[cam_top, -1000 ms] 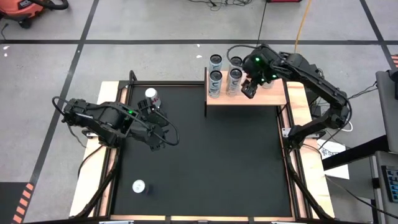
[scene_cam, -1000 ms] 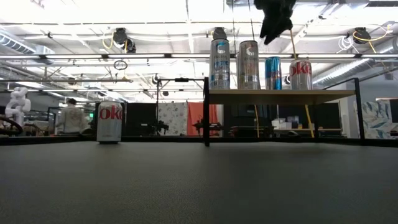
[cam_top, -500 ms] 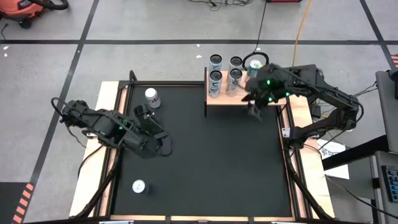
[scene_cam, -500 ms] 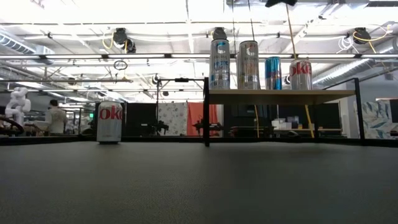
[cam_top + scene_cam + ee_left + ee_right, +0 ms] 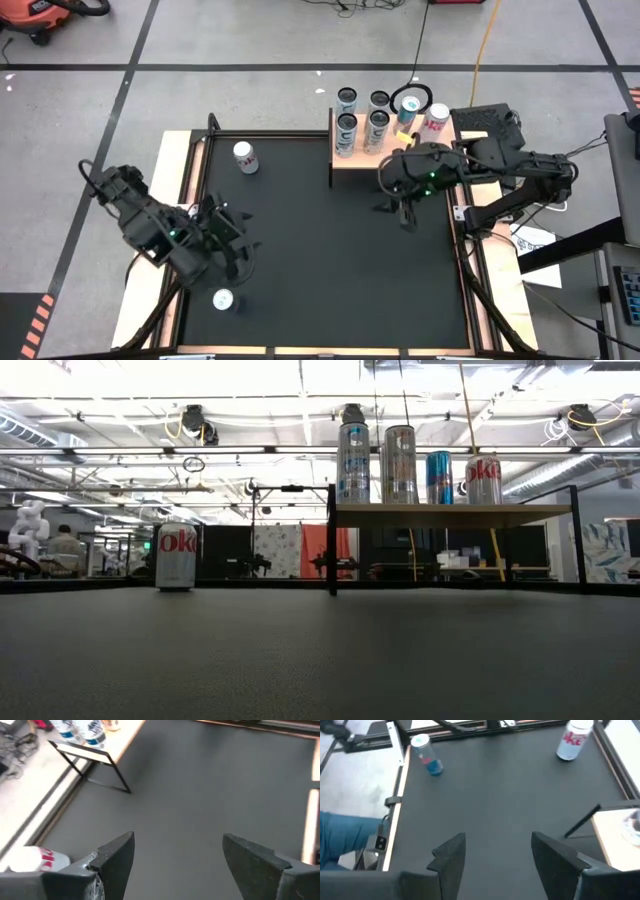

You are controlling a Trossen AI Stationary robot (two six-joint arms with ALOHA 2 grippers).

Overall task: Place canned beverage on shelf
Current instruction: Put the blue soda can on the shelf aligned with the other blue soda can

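Observation:
Two cans stand upright on the black mat (image 5: 330, 260): a silver Coke can (image 5: 245, 157) at the far left and a blue-and-red can (image 5: 223, 299) at the near left. The light-wood shelf (image 5: 440, 152) at the far edge bears several cans (image 5: 400, 463). My left gripper (image 5: 238, 250) hangs open over the mat's near left, just beyond the blue-and-red can, with nothing between its fingers (image 5: 117, 855). My right gripper (image 5: 397, 212) hangs open and empty over the mat, just in front of the shelf. Neither gripper shows in the low view.
Light wooden borders (image 5: 180, 190) and black rails run along the mat's left and right sides. The shelf's black metal legs (image 5: 331, 540) stand at the mat's far edge. Bare mat spreads between the two grippers and toward the near right.
My right gripper has swung from above the shelf's cans toward the near edge and the left, out over the mat, and has left the low view. My left gripper has swung from beside the Coke can toward the near edge, turning about. No can has moved.

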